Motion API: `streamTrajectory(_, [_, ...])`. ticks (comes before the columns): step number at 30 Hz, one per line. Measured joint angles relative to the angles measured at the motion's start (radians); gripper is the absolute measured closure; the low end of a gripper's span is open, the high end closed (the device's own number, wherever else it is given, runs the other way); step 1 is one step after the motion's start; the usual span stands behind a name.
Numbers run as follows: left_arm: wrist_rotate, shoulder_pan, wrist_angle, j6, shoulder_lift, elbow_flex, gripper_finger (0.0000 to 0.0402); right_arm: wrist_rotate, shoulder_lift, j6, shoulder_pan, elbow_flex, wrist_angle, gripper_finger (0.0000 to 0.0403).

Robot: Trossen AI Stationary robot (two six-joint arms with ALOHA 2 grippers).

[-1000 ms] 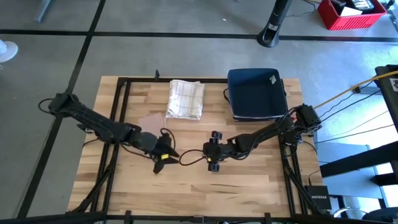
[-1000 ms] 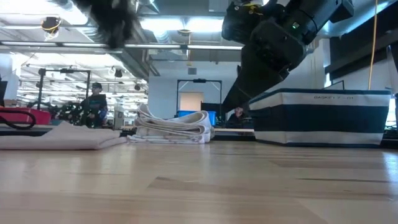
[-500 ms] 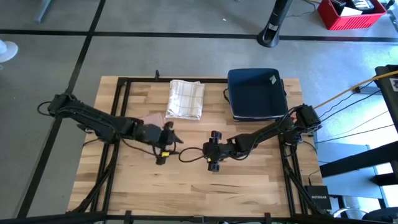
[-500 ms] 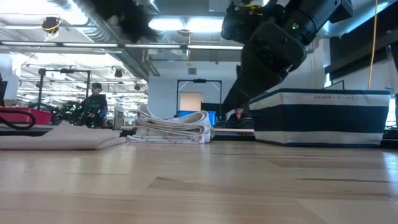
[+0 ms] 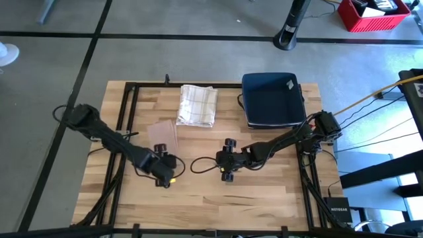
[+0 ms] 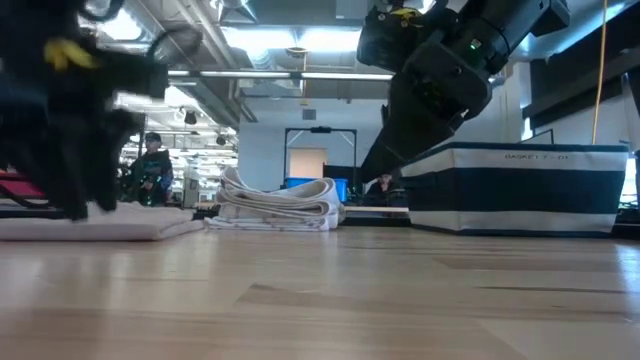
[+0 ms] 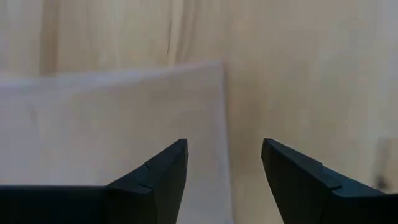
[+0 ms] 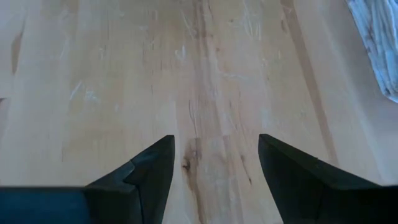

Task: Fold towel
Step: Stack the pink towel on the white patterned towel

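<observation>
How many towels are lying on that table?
2: a checked folded towel at the table's far edge beside the dark basket, and a tan folded towel ahead of the left gripper. The basket may hide more.

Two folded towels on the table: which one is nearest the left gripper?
The plain beige towel, lying flat just beyond the open left gripper. The checked white towel sits farther back, beside the navy basket.

Table (image 5: 264, 192): butcher-block wood, pale strips, smooth w/ a low sheen; fine scratches + dark grain streaks show in right wrist view. Beige towel (image 5: 163, 134): soft matt cloth, folded flat. Checked towel (image 5: 197, 104): thin woven cloth, grid pattern, slightly rumpled. Basket (image 5: 273, 99): navy fabric, matt, white stripe on its side. Left gripper (image 7: 224, 177) fingers (image 7: 158, 177): dark matt plastic, hard-edged.
</observation>
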Motion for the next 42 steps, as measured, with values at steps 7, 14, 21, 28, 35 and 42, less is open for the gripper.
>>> streamTrajectory(7, [-0.009,-0.001,-0.017,-0.102,0.121,0.006,0.0208,0.000,0.000,0.000,0.000,0.000,-0.001,0.0171])
streamTrajectory(14, [-0.051,-0.003,-0.058,-0.137,0.143,0.008,0.0215,0.000,0.000,0.000,0.000,0.000,0.000,0.0171])
streamTrajectory(21, [-0.149,0.002,-0.090,-0.157,0.150,-0.009,0.0274,0.000,0.000,0.002,0.000,0.000,0.001,0.0171])
streamTrajectory(28, [-0.159,0.004,-0.041,-0.154,0.147,-0.041,0.0350,0.000,0.000,0.003,0.000,0.000,0.001,0.0171])
streamTrajectory(35, [-0.187,0.006,0.042,-0.122,0.149,-0.045,0.0397,-0.001,0.000,0.003,0.001,0.000,0.004,0.0171])
streamTrajectory(42, [-0.133,0.005,0.233,-0.049,0.149,-0.020,0.0400,-0.014,0.000,-0.049,0.037,0.000,0.056,0.0171])
